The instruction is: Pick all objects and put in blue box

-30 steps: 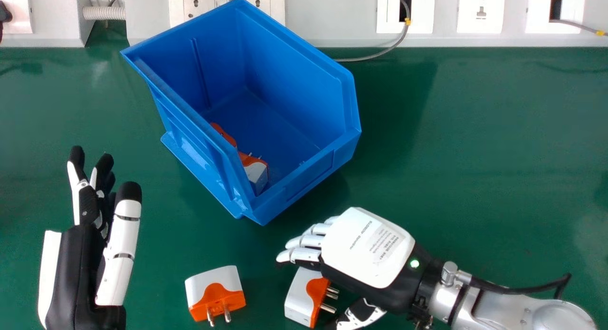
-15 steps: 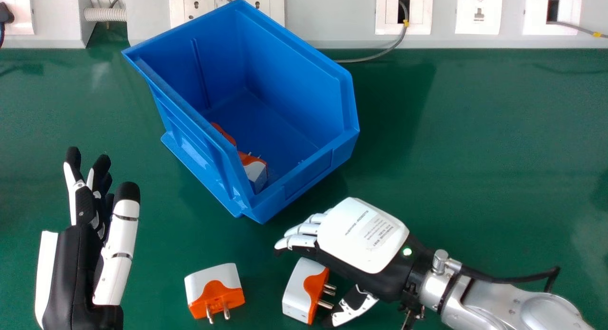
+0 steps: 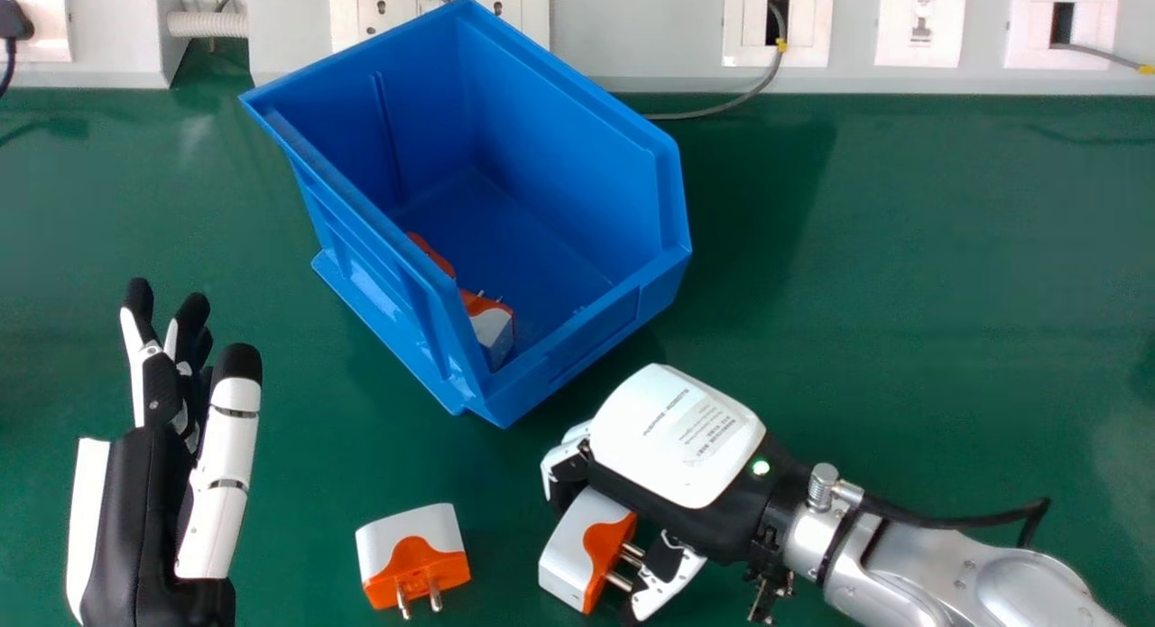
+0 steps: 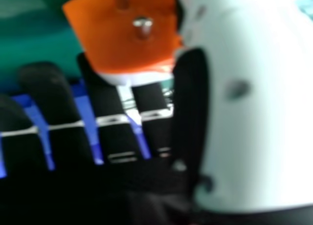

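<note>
Our left hand (image 3: 149, 514) idles, fingers relaxed; left plug (image 3: 415, 557) lies loose, blue box (image 3: 595, 334) beyond. Right plug (image 3: 571, 553) is grasped in our right hand's (image 3: 677, 439) curled fingers; we should firm the thumb before lifting over the rim

The blue box (image 3: 591, 334) at upper centre looks like smooth, slightly glossy plastic. The plugs (image 3: 397, 541) at bottom centre are smooth plastic with shiny metal pins (image 3: 435, 596). The green surface (image 3: 902, 293) has a soft sheen.
</note>
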`<move>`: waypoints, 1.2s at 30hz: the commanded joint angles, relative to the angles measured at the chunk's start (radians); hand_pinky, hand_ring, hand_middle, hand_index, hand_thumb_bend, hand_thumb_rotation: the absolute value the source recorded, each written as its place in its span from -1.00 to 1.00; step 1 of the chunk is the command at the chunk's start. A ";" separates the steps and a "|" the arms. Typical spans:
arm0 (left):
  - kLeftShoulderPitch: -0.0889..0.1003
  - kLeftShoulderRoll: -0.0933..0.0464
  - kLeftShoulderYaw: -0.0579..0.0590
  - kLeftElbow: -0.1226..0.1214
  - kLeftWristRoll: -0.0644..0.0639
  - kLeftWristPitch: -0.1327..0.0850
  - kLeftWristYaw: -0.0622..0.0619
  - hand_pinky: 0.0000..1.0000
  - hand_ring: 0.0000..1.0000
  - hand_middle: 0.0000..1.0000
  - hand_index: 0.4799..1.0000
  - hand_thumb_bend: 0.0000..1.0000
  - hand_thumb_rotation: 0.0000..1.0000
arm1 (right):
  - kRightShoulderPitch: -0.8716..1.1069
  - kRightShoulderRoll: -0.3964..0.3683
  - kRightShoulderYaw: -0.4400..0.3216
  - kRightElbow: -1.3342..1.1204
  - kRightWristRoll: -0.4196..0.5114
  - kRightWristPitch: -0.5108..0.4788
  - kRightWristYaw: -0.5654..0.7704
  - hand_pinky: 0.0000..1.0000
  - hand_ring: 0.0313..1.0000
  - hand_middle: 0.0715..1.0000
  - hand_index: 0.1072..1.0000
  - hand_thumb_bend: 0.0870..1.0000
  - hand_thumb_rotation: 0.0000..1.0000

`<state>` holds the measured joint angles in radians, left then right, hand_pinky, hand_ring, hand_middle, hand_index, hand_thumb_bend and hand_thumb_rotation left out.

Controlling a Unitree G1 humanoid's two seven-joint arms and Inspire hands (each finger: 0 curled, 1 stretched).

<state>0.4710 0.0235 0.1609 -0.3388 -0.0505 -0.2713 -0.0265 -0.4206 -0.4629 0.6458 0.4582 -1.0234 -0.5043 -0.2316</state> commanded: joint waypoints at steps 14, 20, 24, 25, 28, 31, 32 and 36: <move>0.001 -0.001 -0.003 -0.020 -0.005 -0.012 -0.002 1.00 1.00 0.99 0.98 -0.31 0.61 | 0.141 -0.056 -0.128 -0.192 0.090 0.094 0.027 -0.76 -0.71 -0.65 -0.18 -0.13 -0.70; -0.004 0.004 -0.004 -0.015 0.007 -0.011 0.000 1.00 1.00 1.00 0.99 -0.29 0.62 | 0.269 -0.098 -0.260 -0.441 0.146 0.131 0.060 -0.86 -0.84 -0.79 -0.19 -0.13 -0.70; -0.007 0.005 -0.003 -0.011 0.014 -0.013 0.003 1.00 1.00 0.99 0.97 -0.29 0.64 | 0.291 -0.102 -0.335 -0.551 0.169 0.142 0.075 -0.86 -0.83 -0.77 -0.19 -0.12 -0.70; -0.008 0.006 -0.002 -0.009 0.015 -0.013 0.003 1.00 1.00 0.99 0.97 -0.28 0.65 | 0.284 -0.100 -0.350 -0.563 0.176 0.138 0.075 -0.85 -0.83 -0.77 -0.19 -0.12 -0.70; -0.012 0.005 -0.002 -0.010 0.012 -0.007 0.004 1.00 1.00 1.00 0.98 -0.28 0.66 | 0.249 -0.082 -0.378 -0.587 0.187 0.141 0.081 -0.85 -0.83 -0.78 -0.19 -0.12 -0.70; -0.015 0.002 -0.002 -0.010 0.003 -0.002 0.003 1.00 1.00 1.00 0.99 -0.27 0.65 | 0.190 -0.046 -0.390 -0.586 0.195 0.152 0.086 -0.88 -0.85 -0.80 -0.19 -0.13 -0.69; -0.015 0.003 -0.002 -0.007 0.003 -0.006 0.003 1.00 1.00 1.00 0.99 -0.28 0.65 | 0.171 -0.031 -0.390 -0.584 0.198 0.160 0.093 -0.89 -0.86 -0.81 -0.19 -0.13 -0.69; -0.017 0.002 0.002 0.000 -0.007 -0.014 -0.002 1.00 1.00 0.99 0.98 -0.31 0.65 | 0.087 0.029 -0.382 -0.550 0.197 0.186 0.102 -0.89 -0.86 -0.81 -0.19 -0.13 -0.68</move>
<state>0.4537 0.0210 0.1544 -0.3352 -0.0466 -0.2695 -0.0249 -0.2841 -0.4508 0.2740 -0.0861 -0.8470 -0.3209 -0.1269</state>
